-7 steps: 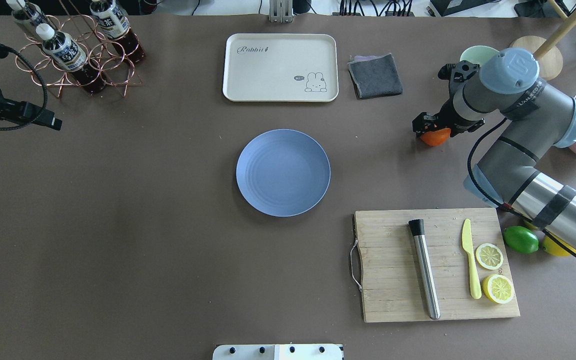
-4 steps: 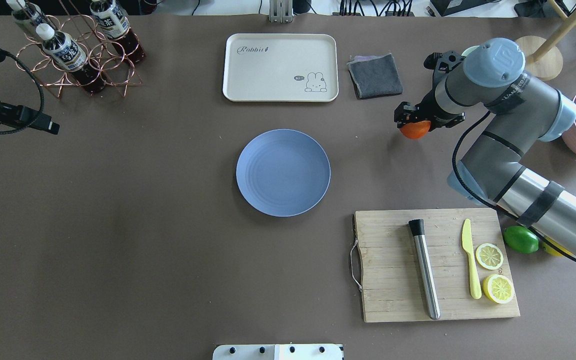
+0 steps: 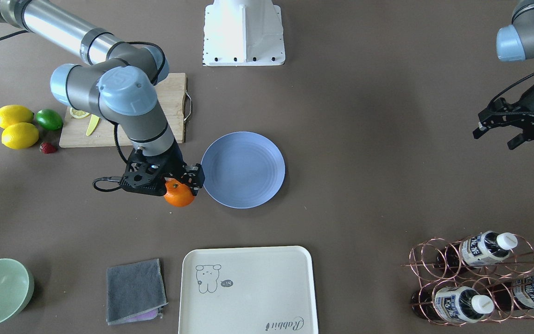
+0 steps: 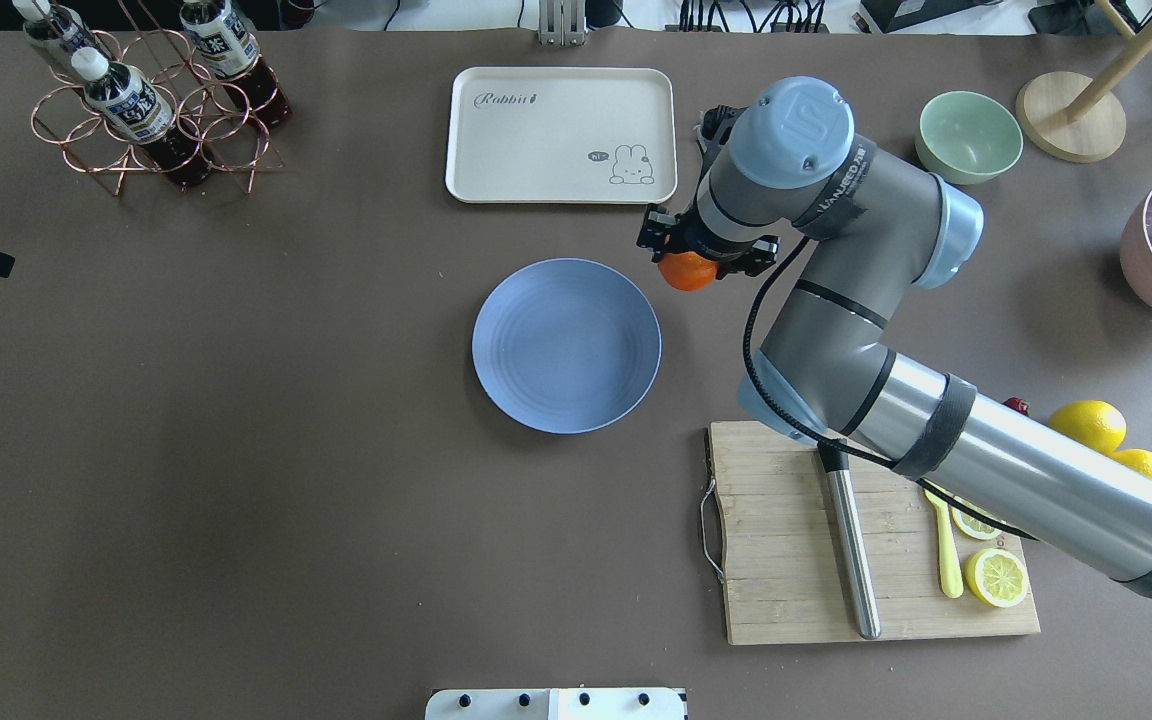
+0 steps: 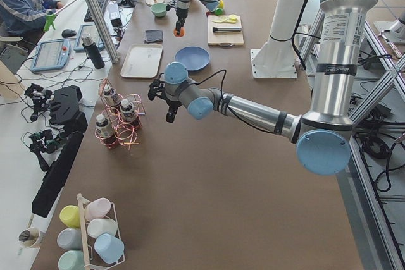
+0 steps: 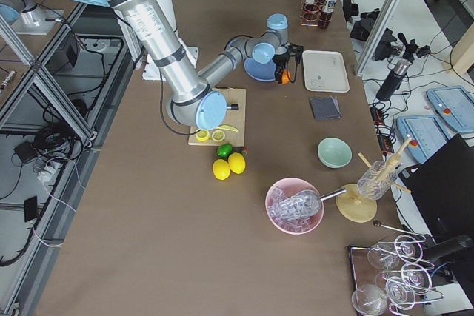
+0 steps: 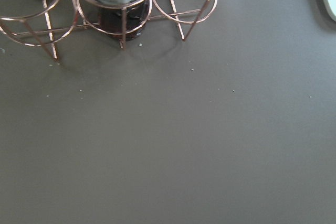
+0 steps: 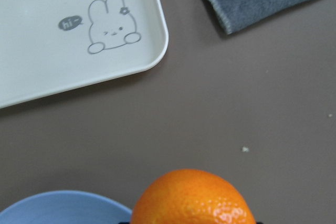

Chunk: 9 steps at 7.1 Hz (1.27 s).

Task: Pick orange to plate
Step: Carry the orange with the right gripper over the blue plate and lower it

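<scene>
Near the middle of the table [image 4: 236, 450] lies the plate [image 4: 566, 345]. Just outside its rim, on the side toward the tray [image 4: 561, 135], the right gripper [image 4: 688, 262] clamps the orange [image 4: 687, 272]. The orange is round, with no long axis, and its stem is visible. The left gripper [image 3: 494, 140] hangs well apart, fingers spread.

The bright orange [image 3: 179, 194], pinched between fingers [image 3: 196, 176], is just beside the round blue plate [image 3: 243, 170].

A robotics lab: aluminium framing [image 5: 370, 96], operator desks [image 5: 60, 49], cables.
</scene>
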### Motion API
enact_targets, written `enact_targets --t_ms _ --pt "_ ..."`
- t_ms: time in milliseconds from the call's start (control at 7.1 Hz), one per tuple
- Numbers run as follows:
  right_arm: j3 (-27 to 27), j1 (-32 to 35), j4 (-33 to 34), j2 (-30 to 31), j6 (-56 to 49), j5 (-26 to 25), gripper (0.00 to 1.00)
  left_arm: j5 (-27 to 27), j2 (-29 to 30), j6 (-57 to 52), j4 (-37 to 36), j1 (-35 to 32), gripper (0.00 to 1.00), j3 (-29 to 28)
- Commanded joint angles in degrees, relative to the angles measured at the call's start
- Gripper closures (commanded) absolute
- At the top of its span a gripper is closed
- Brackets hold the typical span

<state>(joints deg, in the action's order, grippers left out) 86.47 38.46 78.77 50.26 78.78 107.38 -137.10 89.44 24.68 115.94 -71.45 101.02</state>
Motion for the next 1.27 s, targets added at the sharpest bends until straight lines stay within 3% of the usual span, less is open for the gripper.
enact_targets --t_ms 0,282,704,845,986,1127 --pt "-1.4 -6.1 1.7 -4.6 4.9 -5.3 1.00 -0.6 -4.1 -6.1 -9.2 -2.6 0.02 0.5" --pt "-6.5 -9.2 1.3 -8.8 6.8 -8.1 1.00 0.0 -6.8 -8.6 -9.8 -6.1 0.02 0.4" --pt "-7.6 -10.8 1.2 -8.3 6.6 -9.7 1.00 -0.4 -6.9 -8.8 -10.0 -6.2 0.02 0.0" --pt "-7.6 -10.9 1.2 -8.3 6.6 -9.7 0.76 -0.4 -6.9 -8.8 -10.0 -6.2 0.02 0.0" --pt "-7.6 -11.0 1.2 -8.4 5.7 -10.0 0.01 -0.3 -7.3 -8.8 -10.1 -6.2 0.02 -0.1" --pt "-7.2 -10.7 1.2 -8.7 4.7 -10.0 0.00 -0.4 -8.0 -8.9 -10.1 -6.2 0.02 -0.1"
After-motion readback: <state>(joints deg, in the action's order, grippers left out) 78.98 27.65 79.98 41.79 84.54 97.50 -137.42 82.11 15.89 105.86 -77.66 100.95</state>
